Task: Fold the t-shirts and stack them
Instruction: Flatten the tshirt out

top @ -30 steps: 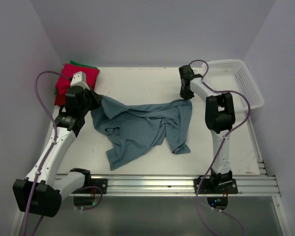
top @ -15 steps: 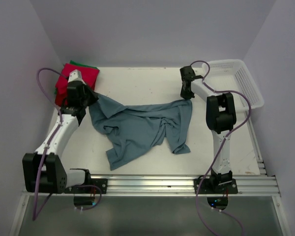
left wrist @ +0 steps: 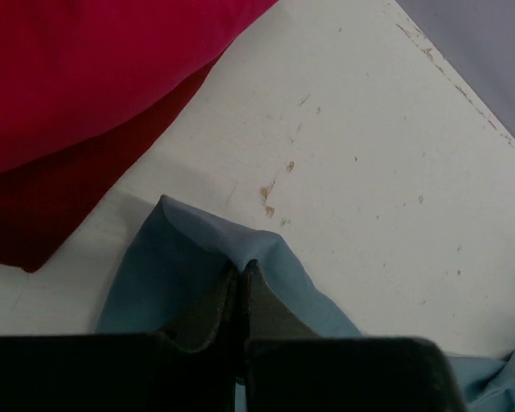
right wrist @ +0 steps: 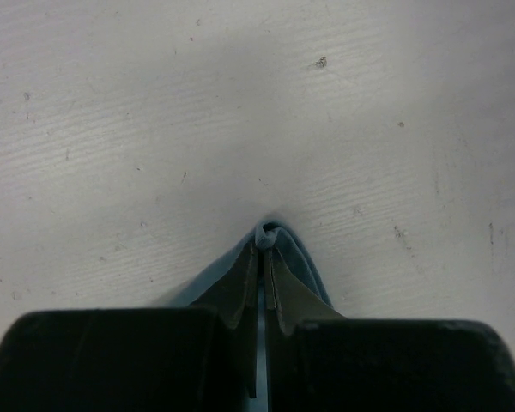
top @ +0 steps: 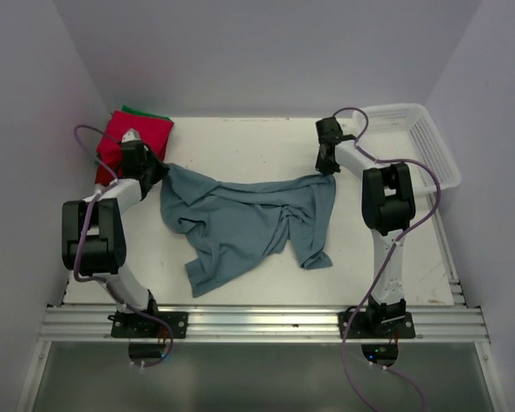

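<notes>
A dusty blue-grey t-shirt (top: 249,219) lies crumpled and stretched across the middle of the table. My left gripper (top: 157,169) is shut on its far left corner (left wrist: 197,249), right beside the stack of folded red t-shirts (top: 129,135) with a green one (top: 146,112) under them. In the left wrist view the red stack (left wrist: 86,86) fills the upper left. My right gripper (top: 328,166) is shut on the shirt's far right corner (right wrist: 268,230), low over the table.
A white plastic mesh basket (top: 416,142) stands at the far right edge of the white table (top: 240,142). Grey walls close in on the left, back and right.
My left arm has stretched back and left, carrying the shirt's left corner toward the red stack. The right gripper holds its corner almost in place.
</notes>
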